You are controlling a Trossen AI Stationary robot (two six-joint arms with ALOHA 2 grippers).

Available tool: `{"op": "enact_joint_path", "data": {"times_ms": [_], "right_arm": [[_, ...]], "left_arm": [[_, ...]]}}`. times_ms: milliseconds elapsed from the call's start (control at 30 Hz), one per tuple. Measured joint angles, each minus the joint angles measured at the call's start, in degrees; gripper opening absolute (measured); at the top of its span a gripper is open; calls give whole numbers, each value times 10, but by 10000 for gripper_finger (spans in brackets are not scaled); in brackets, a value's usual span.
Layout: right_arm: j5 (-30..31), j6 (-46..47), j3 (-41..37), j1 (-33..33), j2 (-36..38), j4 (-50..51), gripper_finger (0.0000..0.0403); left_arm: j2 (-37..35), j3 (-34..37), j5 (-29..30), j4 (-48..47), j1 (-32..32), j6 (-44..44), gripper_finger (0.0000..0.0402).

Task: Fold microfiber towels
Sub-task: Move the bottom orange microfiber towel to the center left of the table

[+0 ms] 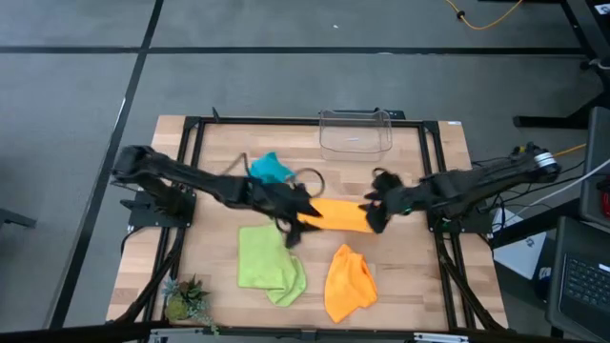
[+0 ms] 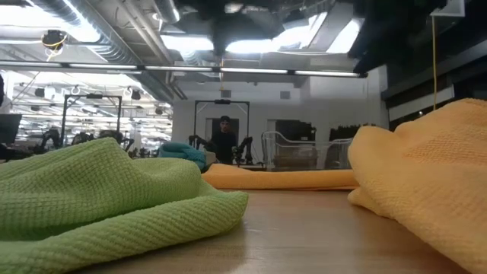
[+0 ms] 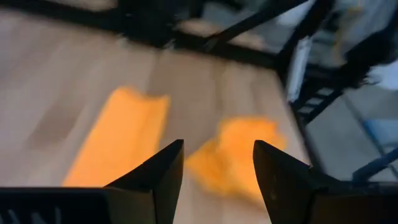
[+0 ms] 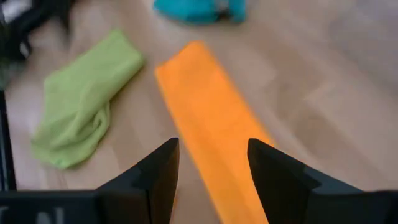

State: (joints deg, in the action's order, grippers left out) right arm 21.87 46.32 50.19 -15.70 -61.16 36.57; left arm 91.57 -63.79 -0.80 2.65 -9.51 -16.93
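An orange towel [image 1: 341,214] lies folded into a long strip on the table's middle, flat on the wood. My left gripper [image 3: 217,146] hovers open over its left end, my right gripper [image 4: 213,144] open above its right end; neither has anything between its fingers. A second orange towel [image 1: 348,281] lies crumpled near the front edge. A lime green towel [image 1: 270,262] lies loosely bunched to its left. A turquoise towel [image 1: 270,169] sits in a heap farther back.
A clear plastic bin [image 1: 355,133] stands at the far edge. A small green plant [image 1: 186,300] sits at the front left corner. A black frame [image 1: 191,143] rims the table. In the low view a person [image 2: 223,141] stands in the room beyond.
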Motion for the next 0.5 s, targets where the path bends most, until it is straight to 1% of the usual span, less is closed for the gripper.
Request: {"op": "enact_joint_path", "data": {"times_ms": [33,133,233,367,433,500], "right_arm": [[17,1,0,0,21,5,194],[46,-3,0,0,76,24,194],[52,-18,0,-1,112,38,194],[53,-18,0,-1,131,61,194],[55,-17,0,-2,129,67,194],[55,-17,0,-2,124,73,194]], "left_arm": [[26,-17,-2,14,-9,9,184],[116,-83,-2,12,-32,25,181],[195,-154,-7,-9,-50,50,179],[277,-229,-15,-47,-72,116,178],[309,-252,-18,-73,-79,151,178],[339,-277,-27,-68,-82,164,178]]}}
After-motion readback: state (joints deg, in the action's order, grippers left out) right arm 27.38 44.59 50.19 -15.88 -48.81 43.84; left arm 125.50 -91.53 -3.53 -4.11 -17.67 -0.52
